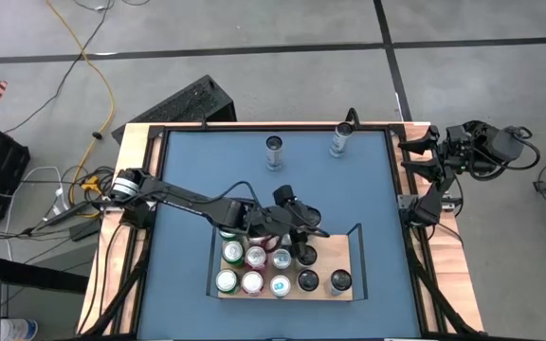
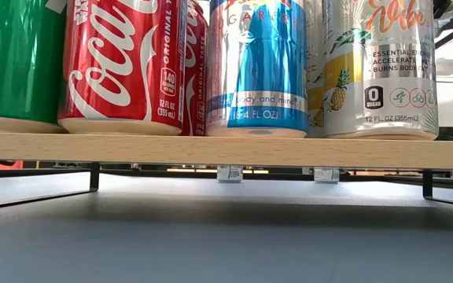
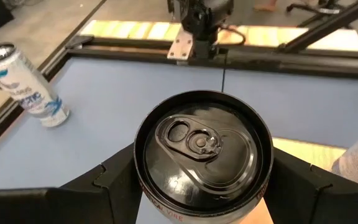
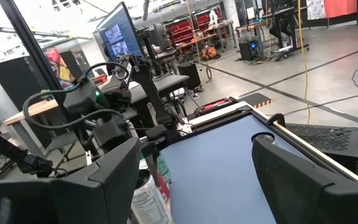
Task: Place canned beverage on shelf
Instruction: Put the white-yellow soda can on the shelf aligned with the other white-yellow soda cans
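Our left fingers (image 3: 114, 180) pinch a white can with a black lid (image 3: 202, 152) from both sides, upright and top up, so it can stand on the shelf (image 1: 354, 284). In the high view the left gripper (image 1: 303, 248) hangs over the shelf's back row, beside the cans (image 1: 252, 268) already lined up there, where open board remains. Two more cans (image 1: 274, 148) wait on the blue worktop (image 1: 188, 199). Our right gripper (image 4: 194, 162) is parked off the worktop's far right corner, fingers spread, holding nothing.
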